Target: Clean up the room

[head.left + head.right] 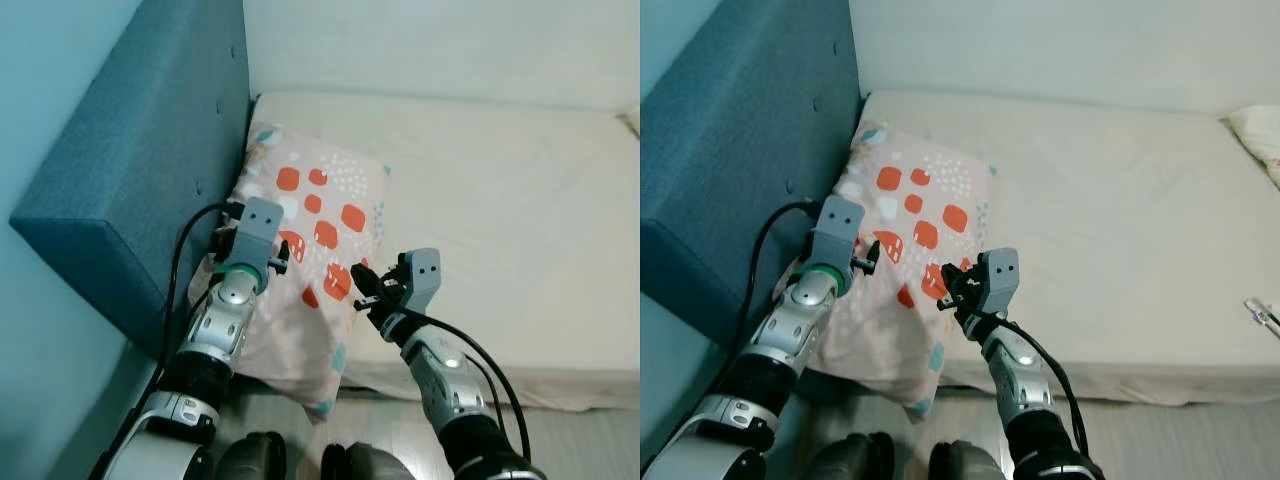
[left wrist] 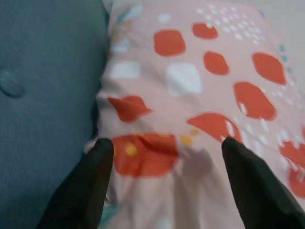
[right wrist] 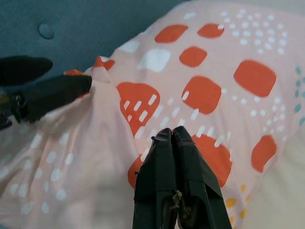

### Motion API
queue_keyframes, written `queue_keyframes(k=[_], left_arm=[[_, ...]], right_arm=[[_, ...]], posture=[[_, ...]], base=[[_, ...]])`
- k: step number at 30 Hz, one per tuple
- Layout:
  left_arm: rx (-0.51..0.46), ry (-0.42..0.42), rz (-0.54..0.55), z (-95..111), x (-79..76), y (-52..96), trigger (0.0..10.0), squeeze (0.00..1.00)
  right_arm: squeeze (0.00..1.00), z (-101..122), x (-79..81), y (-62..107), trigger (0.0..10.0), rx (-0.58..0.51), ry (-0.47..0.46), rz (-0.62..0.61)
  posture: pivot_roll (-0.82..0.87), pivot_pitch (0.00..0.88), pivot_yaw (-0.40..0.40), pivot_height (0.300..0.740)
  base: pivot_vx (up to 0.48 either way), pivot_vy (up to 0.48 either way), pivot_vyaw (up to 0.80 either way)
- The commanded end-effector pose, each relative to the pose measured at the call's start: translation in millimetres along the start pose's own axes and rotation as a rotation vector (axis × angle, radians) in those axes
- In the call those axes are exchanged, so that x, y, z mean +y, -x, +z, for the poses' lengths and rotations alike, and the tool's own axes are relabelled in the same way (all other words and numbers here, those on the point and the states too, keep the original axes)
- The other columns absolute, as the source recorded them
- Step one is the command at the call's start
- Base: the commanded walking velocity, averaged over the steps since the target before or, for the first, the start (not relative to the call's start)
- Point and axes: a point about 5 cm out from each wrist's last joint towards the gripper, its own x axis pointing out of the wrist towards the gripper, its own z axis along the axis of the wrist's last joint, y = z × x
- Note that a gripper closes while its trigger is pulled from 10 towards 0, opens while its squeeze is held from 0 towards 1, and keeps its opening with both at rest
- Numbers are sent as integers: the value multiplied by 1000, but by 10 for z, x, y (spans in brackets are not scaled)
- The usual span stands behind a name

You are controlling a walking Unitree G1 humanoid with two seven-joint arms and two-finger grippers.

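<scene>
A pink pillow (image 1: 320,200) with red and white patches lies at the head of the bed (image 1: 500,200), against the blue headboard (image 1: 130,180). Its near end hangs over the mattress's front edge. My left gripper (image 2: 164,162) is open at the pillow's left edge, beside the headboard, with bunched cover between its spread fingers (image 2: 86,186). My right gripper (image 3: 170,133) is at the pillow's near right part. Its fingers are shut tight together, with nothing between them.
The cream mattress stretches bare to the right. A second pale pillow (image 1: 1260,135) lies at its far right corner. A small thin object (image 1: 1262,315) sits near the bed's right front edge. The headboard blocks the left side.
</scene>
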Motion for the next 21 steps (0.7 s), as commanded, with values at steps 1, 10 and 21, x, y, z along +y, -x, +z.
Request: queue_keyframes(k=[1, 10, 21], left_arm=[[36, -5, 17, -85, 41, -23, 10000, 1000], [166, 41, -14, -123, 110, -188, 10000, 1000], [385, 151, -123, -347, 121, -177, 10000, 0]], right_arm=[[0, -91, 38, 11, 10000, 33, -25, 11], [0, -40, 85, -31, 10000, 15, -19, 36], [0, -77, 78, 73, 10000, -5, -32, 9]], posture=[[43, 183, 38, 740], [43, 234, 57, 740], [33, 249, 86, 740]], base=[[0, 0, 0], [0, 0, 0], [0, 0, 0]])
